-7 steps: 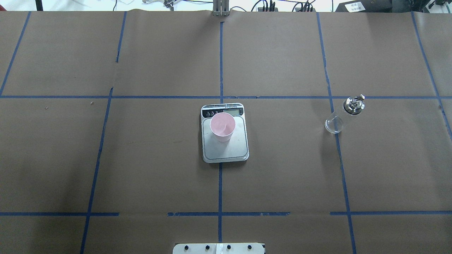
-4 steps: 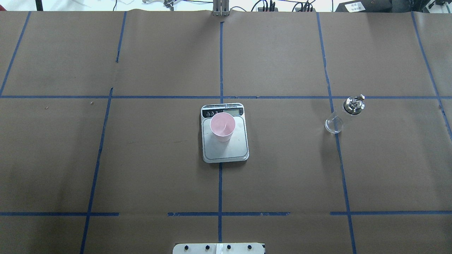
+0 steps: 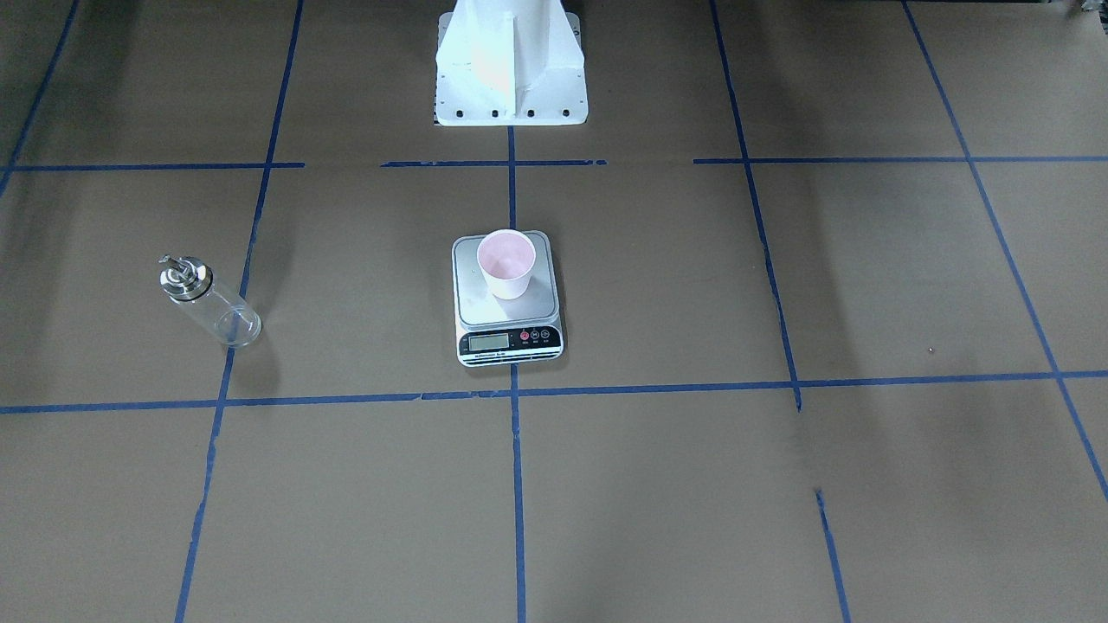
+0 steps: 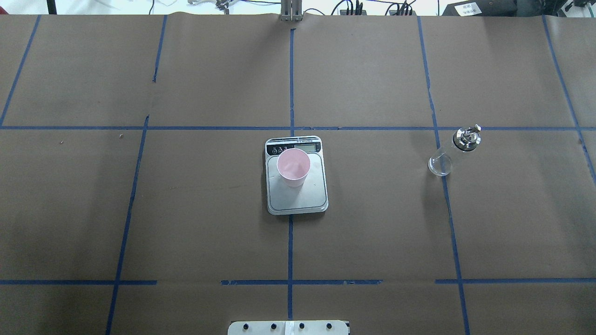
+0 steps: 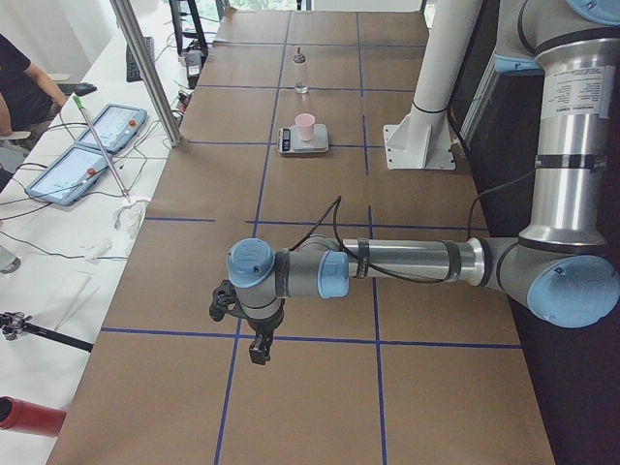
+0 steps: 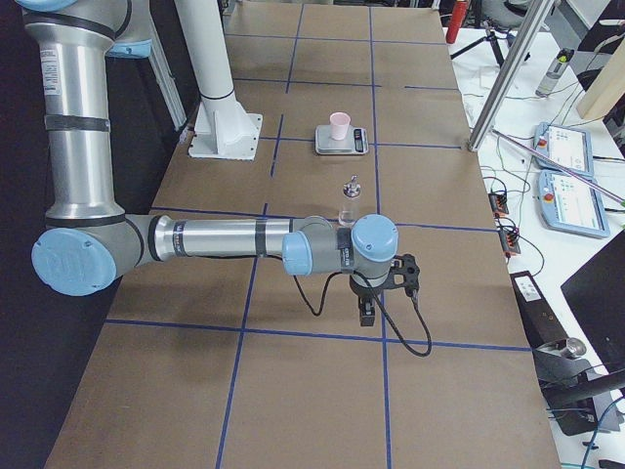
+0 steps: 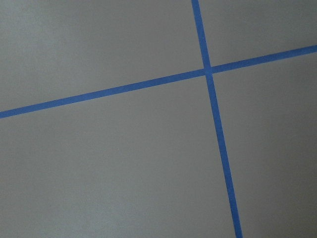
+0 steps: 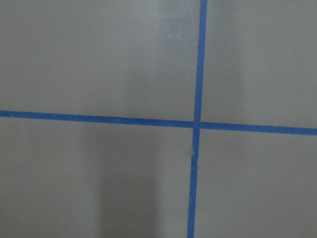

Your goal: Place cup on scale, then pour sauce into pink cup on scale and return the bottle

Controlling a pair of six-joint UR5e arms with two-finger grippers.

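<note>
The pink cup (image 4: 293, 166) stands upright on the far part of the scale (image 4: 302, 199), seen also as cup (image 3: 507, 262) on scale (image 3: 472, 294). The clear bottle (image 4: 448, 157) with its silver cap stands alone on the table to the right, on a blue tape line, and shows as bottle (image 3: 215, 305) in the front view. I cannot make out the sauce through the glass. My left gripper (image 5: 257, 351) and right gripper (image 6: 366, 315) hang low over the table far out at either end, well away from these things; I cannot tell whether they are open or shut.
Brown paper with a blue tape grid covers the table. The white robot base (image 3: 511, 65) stands in front of the scale. Tablets (image 5: 92, 145) and cables lie on a side bench, where part of a person (image 5: 19, 82) shows.
</note>
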